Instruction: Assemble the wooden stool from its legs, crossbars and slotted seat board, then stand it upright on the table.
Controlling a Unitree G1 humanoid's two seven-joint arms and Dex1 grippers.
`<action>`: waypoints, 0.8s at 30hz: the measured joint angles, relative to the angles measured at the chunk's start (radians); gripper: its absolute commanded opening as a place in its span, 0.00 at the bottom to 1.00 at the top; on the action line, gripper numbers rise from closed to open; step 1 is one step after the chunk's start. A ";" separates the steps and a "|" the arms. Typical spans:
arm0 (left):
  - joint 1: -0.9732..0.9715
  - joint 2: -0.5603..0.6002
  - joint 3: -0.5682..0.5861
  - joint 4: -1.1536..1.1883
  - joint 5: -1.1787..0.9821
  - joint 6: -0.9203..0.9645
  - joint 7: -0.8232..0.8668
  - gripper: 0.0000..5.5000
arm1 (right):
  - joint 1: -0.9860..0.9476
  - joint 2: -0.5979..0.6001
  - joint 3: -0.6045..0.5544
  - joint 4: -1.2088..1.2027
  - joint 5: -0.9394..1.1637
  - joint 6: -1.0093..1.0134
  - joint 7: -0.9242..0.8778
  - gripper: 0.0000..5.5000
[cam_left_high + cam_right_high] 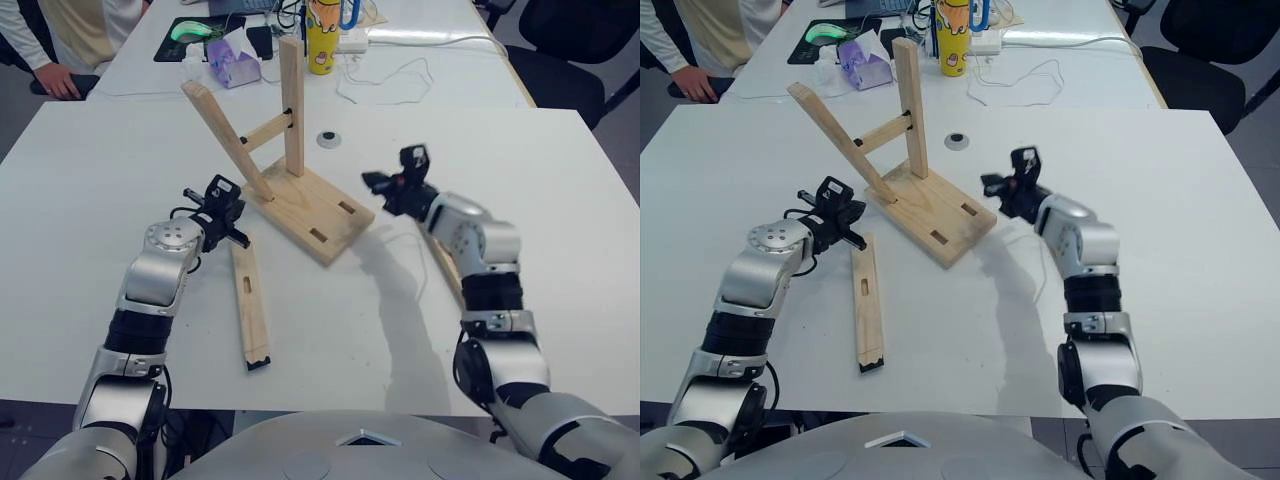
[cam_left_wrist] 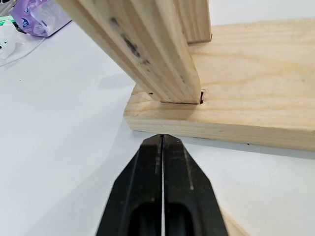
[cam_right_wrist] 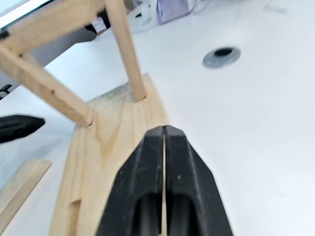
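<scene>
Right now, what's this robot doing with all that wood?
It is partway through building a stool. The seat board lies flat on the table with an upright leg and a leaning leg in it, joined by a crossbar. Two slots are empty. A loose leg lies nearby. The left gripper and right gripper are shut and empty, one at each side of the board.

**Background clutter on my feed**

I see a white table (image 1: 560, 250) with a round grey grommet (image 1: 328, 139) set into it. On the desk (image 1: 150, 70) behind are a yellow cup (image 1: 322, 40), a purple pack (image 1: 233, 62) and a white cable (image 1: 440, 38). A black chair (image 1: 570, 50) stands far right.
</scene>
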 measured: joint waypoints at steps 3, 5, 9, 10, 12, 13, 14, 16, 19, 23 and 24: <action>-0.033 -0.002 -0.034 0.023 0.014 -0.008 -0.019 0.00 | -0.017 -0.049 0.038 0.066 -0.088 -0.052 -0.038 0.00; -0.069 -0.005 -0.051 0.047 0.019 -0.021 -0.029 0.00 | -0.014 -0.063 0.103 0.139 -0.172 -0.073 -0.060 0.00; -0.118 -0.026 -0.080 0.083 0.024 -0.037 -0.042 0.00 | -0.001 -0.050 0.238 0.259 -0.306 -0.153 -0.079 0.00; -0.125 -0.032 -0.082 0.093 0.025 -0.040 -0.045 0.00 | 0.001 -0.041 0.259 0.272 -0.323 -0.173 -0.083 0.00; -0.150 -0.043 -0.094 0.125 0.031 -0.051 -0.049 0.00 | 0.000 -0.023 0.302 0.278 -0.354 -0.216 -0.081 0.00; -0.162 -0.049 -0.099 0.141 0.032 -0.060 -0.052 0.00 | 0.002 -0.013 0.316 0.273 -0.356 -0.225 -0.071 0.00; -0.181 -0.060 -0.106 0.175 0.037 -0.074 -0.053 0.00 | 0.006 -0.011 0.330 0.258 -0.363 -0.225 -0.051 0.00; -0.213 -0.081 -0.116 0.236 0.049 -0.102 -0.053 0.00 | 0.020 -0.012 0.353 0.227 -0.367 -0.226 -0.019 0.00; -0.283 -0.123 -0.124 0.366 0.067 -0.177 -0.045 0.00 | 0.032 -0.015 0.365 0.189 -0.371 -0.207 0.023 0.00; -0.374 -0.172 -0.131 0.537 0.092 -0.286 -0.027 0.00 | 0.035 -0.017 0.365 0.170 -0.372 -0.186 0.044 0.00; -0.404 -0.186 -0.131 0.592 0.097 -0.325 -0.022 0.00 | 0.035 -0.017 0.364 0.166 -0.372 -0.178 0.046 0.00</action>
